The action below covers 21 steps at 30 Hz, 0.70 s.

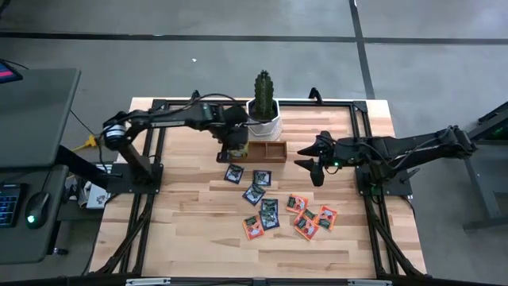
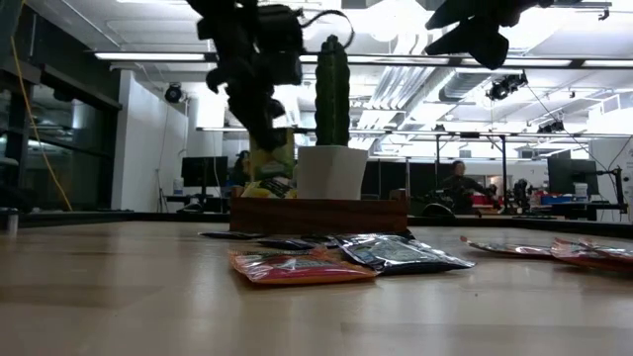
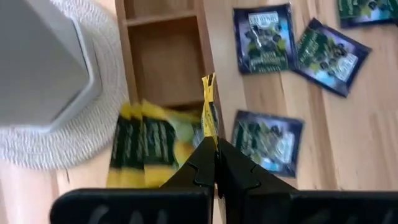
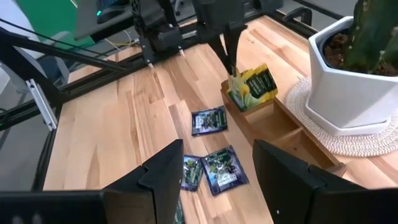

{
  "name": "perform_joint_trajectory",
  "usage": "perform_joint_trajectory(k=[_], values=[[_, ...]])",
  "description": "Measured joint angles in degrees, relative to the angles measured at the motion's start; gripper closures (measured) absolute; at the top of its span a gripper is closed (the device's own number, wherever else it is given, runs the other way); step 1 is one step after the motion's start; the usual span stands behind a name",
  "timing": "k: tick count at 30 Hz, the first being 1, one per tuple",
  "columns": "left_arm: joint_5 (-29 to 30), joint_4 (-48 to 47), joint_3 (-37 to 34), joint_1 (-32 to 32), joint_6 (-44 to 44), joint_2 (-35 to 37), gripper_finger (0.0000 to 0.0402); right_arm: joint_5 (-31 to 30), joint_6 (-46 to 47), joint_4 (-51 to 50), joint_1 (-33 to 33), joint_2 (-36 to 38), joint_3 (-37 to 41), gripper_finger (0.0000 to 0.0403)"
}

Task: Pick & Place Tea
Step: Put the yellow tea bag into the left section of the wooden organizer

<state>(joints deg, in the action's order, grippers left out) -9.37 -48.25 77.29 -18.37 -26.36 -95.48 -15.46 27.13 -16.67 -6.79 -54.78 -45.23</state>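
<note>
Early going. Left gripper (image 3: 214, 149) clamped on a yellow-green sachet (image 3: 209, 115) above the wooden tray (image 4: 292, 140), end compartment part-filled. Right gripper (image 1: 311, 163) spread, empty beside tray. Blue sachets (image 1: 258, 195) and orange sachets (image 1: 309, 218) scattered near tray, unplaced.

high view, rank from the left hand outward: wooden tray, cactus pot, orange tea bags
1. wooden tray: the left hand, shut on a yellow tea bag, is at its left end.
2. cactus pot: just behind the tray.
3. orange tea bags: far off, front right of the table.
</note>
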Motion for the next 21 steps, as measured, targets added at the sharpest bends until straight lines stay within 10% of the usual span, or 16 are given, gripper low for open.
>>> perform_joint_trajectory(k=[21], values=[[5.5, -1.2, 0.5, 0.0, -0.2, -4.9, 0.0401, 0.7, -0.1, -0.3, 0.0, 0.0, 0.0, 0.0214]])
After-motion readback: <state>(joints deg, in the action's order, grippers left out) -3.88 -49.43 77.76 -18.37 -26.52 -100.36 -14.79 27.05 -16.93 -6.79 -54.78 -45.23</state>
